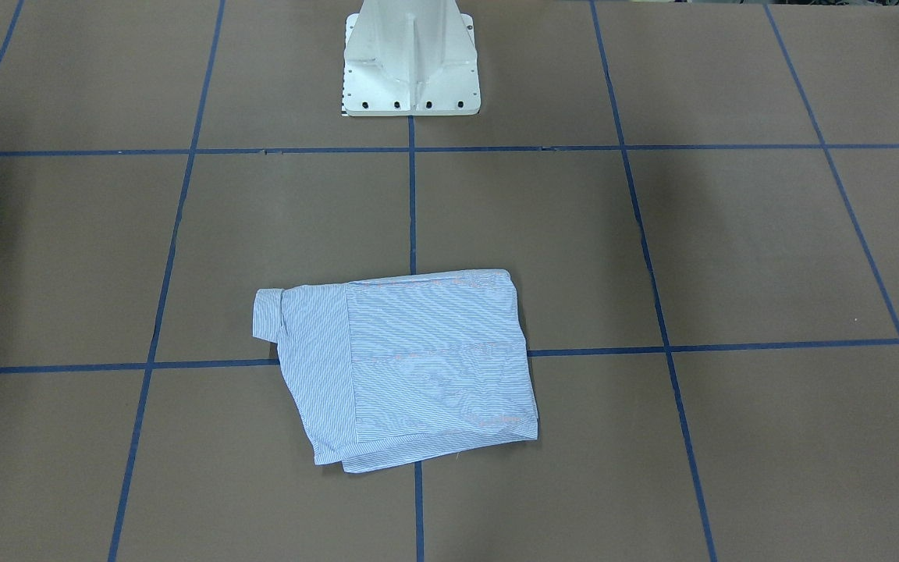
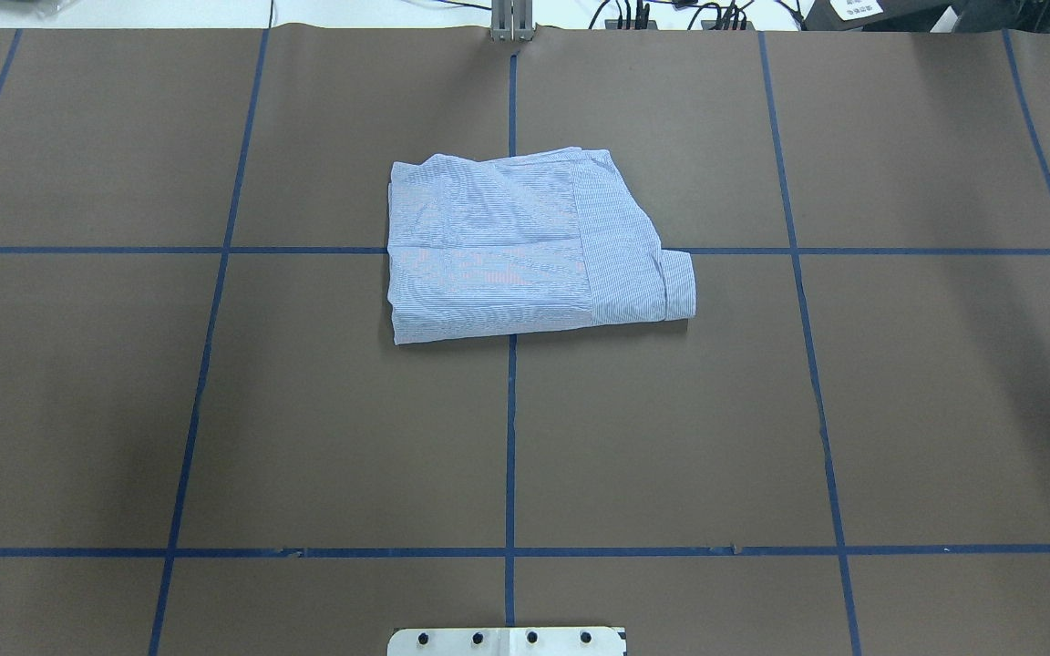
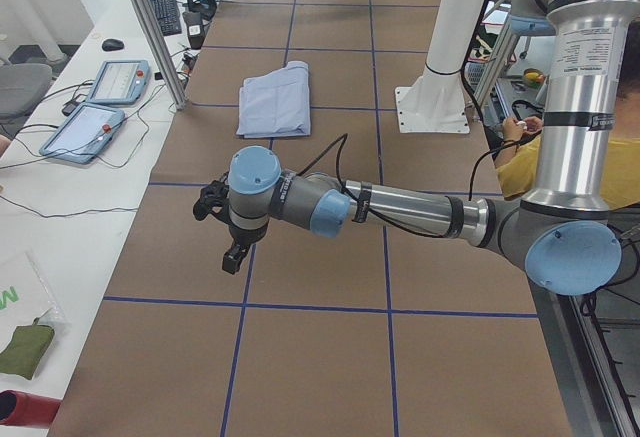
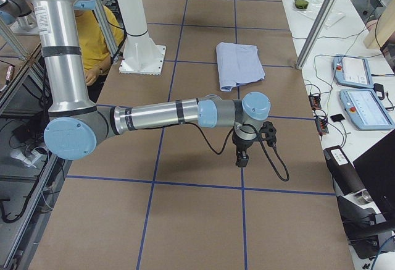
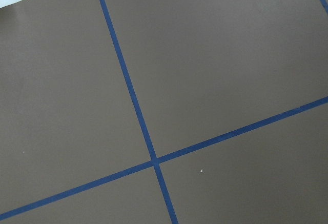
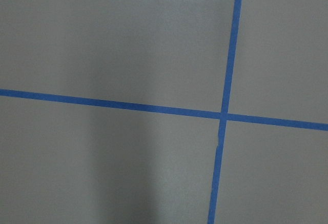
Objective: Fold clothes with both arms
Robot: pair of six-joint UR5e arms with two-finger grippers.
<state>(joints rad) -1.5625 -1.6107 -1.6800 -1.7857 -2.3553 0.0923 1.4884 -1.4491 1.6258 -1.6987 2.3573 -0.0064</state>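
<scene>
**Inspector:** Condition and position of the shirt [image 2: 525, 251]?

**Assessor:** Folded to a compact stack at mid-counter [image 2: 306, 410], lying across the tape lines [image 2: 306, 250]. One cuff [image 2: 678, 287] protrudes on the robot's right. Judged light, limp, and its layers liable to slide. Take it at two layered corners.

**Inspector:** Tools?

**Assessor:** Left tool [image 3: 231, 262] and right tool [image 4: 241, 160] hang over bare counter at opposite ends, well apart from the shirt. Nothing seen in either. Opening: cannot tell.
</scene>
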